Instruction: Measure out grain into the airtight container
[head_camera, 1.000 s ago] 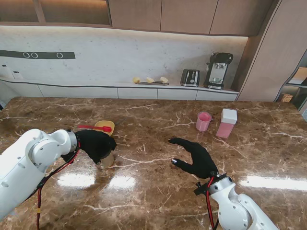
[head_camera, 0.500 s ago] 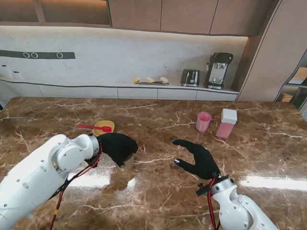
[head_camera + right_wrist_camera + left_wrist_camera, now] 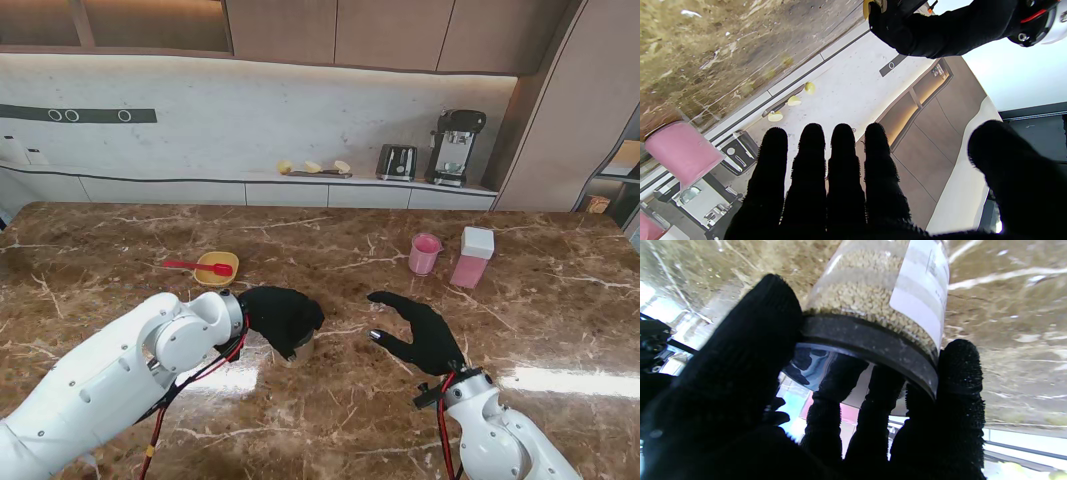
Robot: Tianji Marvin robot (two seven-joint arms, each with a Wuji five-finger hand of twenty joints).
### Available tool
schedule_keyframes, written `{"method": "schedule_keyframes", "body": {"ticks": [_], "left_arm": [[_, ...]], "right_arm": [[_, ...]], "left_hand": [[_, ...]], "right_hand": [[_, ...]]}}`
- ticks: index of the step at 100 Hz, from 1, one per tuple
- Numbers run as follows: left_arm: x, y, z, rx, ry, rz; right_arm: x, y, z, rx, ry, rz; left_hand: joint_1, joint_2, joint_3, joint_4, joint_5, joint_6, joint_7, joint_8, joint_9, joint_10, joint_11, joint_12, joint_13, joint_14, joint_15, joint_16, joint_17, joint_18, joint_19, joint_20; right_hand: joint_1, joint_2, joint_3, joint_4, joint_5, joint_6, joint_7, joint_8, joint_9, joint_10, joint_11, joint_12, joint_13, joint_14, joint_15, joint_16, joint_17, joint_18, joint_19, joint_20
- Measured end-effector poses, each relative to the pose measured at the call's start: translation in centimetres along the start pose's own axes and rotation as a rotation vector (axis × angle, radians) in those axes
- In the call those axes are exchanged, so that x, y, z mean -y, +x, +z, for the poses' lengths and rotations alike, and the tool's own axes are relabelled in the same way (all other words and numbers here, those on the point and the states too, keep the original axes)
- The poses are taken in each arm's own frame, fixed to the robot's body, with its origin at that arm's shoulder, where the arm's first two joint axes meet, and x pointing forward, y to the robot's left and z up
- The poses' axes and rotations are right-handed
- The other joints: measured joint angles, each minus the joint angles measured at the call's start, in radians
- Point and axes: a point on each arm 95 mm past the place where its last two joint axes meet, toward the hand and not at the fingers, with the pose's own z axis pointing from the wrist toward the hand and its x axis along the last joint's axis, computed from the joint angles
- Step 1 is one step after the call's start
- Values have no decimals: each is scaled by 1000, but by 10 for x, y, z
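Stand view: brown marble table (image 3: 330, 240) with white veins, glossy, two bright light reflections on the near part. Left hand (image 3: 284, 318) sits near centre, fingers clenched around the grain jar (image 3: 300, 342), which is mostly hidden under the glove. Right hand (image 3: 418, 331) is just right of it, apart from it, fingers spread and straight, holding nothing. Yellow bowl (image 3: 217, 265) with a red spoon (image 3: 190, 266) across it lies farther from me on the left. Pink cup (image 3: 424, 253) and pink container with white lid (image 3: 472, 257) stand side by side far right, well apart from both hands. Behind the table: pale stone back counter (image 3: 250, 185) with a toaster (image 3: 397, 161), coffee machine (image 3: 456, 147) and a few yellow items (image 3: 313, 167); wood cabinets above, lit strip under them.

Left wrist view: the grain jar (image 3: 873, 293) is clear, filled with pale grain, with a white label and a black lid. Thumb and fingertips (image 3: 958, 370) grip the lid rim. Marble surface (image 3: 1007, 323) behind the jar.

Right wrist view: right hand (image 3: 840, 186) flat, four fingers together, thumb out, nothing in it. Pink cup (image 3: 683, 153) on the marble; left hand (image 3: 940, 26) visible across the frame; back counter and cabinets beyond.
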Motion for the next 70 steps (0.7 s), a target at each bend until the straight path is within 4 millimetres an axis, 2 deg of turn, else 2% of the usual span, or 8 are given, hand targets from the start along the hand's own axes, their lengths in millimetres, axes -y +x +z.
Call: {"method": "schedule_keyframes", "body": {"ticks": [23, 61, 70], "left_arm": [[-1, 18, 14, -48, 7, -12], [-1, 24, 22, -69, 1, -8], [-1, 24, 23, -74, -2, -6]], "right_arm": [[-2, -3, -2, 8, -13, -3], [-2, -6, -6, 19, -17, 0], [-2, -6, -6, 19, -17, 1]], "left_hand": [[0, 0, -4, 0, 0, 0, 0, 0, 1, 0, 0, 3, 0, 0, 0, 0, 0, 0, 0, 0], [0, 0, -5, 0, 5, 0, 0, -3, 4, 0, 0, 10, 0, 6, 0, 0, 0, 5, 0, 11], [0, 0, -5, -3, 6, 0, 0, -12, 4, 0, 13, -50, 0, 6, 4, -75, 0, 6, 0, 11]], "right_hand": [[0, 0, 0, 0, 0, 0, 0, 0, 0, 1, 0, 0, 0, 0, 0, 0, 0, 0, 0, 0], [0, 0, 0, 0, 0, 0, 0, 0, 0, 1, 0, 0, 0, 0, 0, 0, 0, 0, 0, 0], [0, 0, 0, 0, 0, 0, 0, 0, 0, 1, 0, 0, 0, 0, 0, 0, 0, 0, 0, 0]]}}
